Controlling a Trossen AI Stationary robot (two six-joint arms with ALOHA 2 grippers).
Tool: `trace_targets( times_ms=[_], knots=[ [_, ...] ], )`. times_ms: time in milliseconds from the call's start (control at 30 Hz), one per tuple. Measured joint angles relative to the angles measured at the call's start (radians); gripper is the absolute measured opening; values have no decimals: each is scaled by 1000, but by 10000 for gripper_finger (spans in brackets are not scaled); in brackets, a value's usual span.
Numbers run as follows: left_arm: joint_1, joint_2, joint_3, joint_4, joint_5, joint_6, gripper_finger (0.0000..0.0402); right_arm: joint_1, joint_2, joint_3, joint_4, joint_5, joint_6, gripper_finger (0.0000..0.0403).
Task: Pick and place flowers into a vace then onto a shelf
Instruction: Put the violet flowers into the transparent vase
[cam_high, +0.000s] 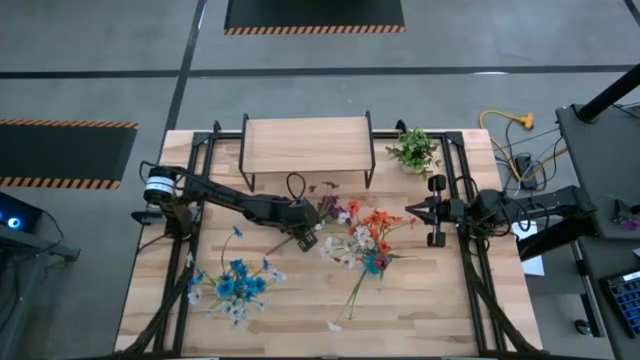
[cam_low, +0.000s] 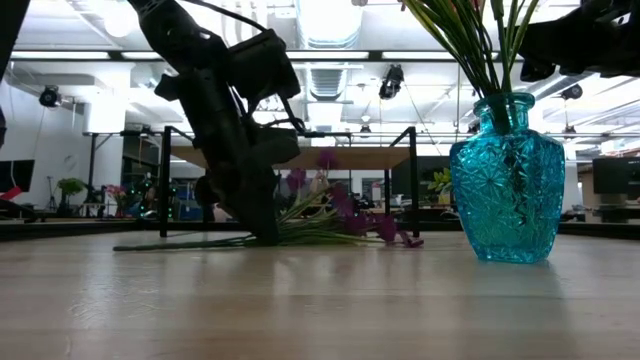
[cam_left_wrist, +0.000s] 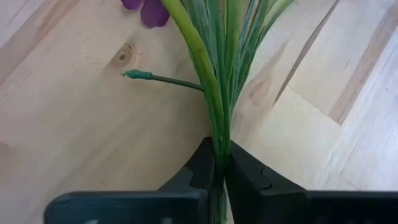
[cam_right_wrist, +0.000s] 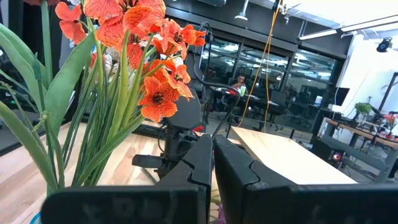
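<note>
A bunch of purple flowers (cam_high: 333, 207) lies on the table just in front of the shelf (cam_high: 307, 145), its green stems (cam_left_wrist: 214, 74) pointing back at my left gripper (cam_high: 305, 239), which is shut on them. A teal glass vase (cam_low: 507, 180) stands at mid-table and holds orange flowers (cam_high: 378, 222) and white ones. Blue flowers (cam_high: 235, 287) lie flat at the near left. My right gripper (cam_high: 408, 211) hovers shut just right of the orange flowers (cam_right_wrist: 143, 37), touching nothing. My left gripper pinches the bundle of green stems (cam_left_wrist: 216, 140) between its two fingers, partway along the stems. It comes slanting down from the table's left side, and the stems run on ahead of the fingers toward the blooms. Stems and blooms (cam_low: 345, 210) lie low on the table.
A small bushy green plant (cam_high: 413, 150) sits at the far right beside the shelf. A single thin stem (cam_left_wrist: 165, 79) branches off beside the held bundle. Black frame rails (cam_high: 470, 250) run along both table sides. Bare wood lies at the near middle and near right.
</note>
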Motion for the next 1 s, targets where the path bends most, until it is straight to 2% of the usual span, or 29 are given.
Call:
trace_targets(
  times_ms=[300, 700, 1000],
  knots=[
    [-5, -89, -7, -36, 80, 19, 6, 0, 0, 0, 2, 0, 0, 8],
    [-10, -222, -3, -66, 58, 26, 6, 0, 0, 0, 1, -1, 0, 8],
    [-15, -369, -2, -95, 76, 41, 6, 0, 0, 0, 1, 0, 0, 8]
  ],
)
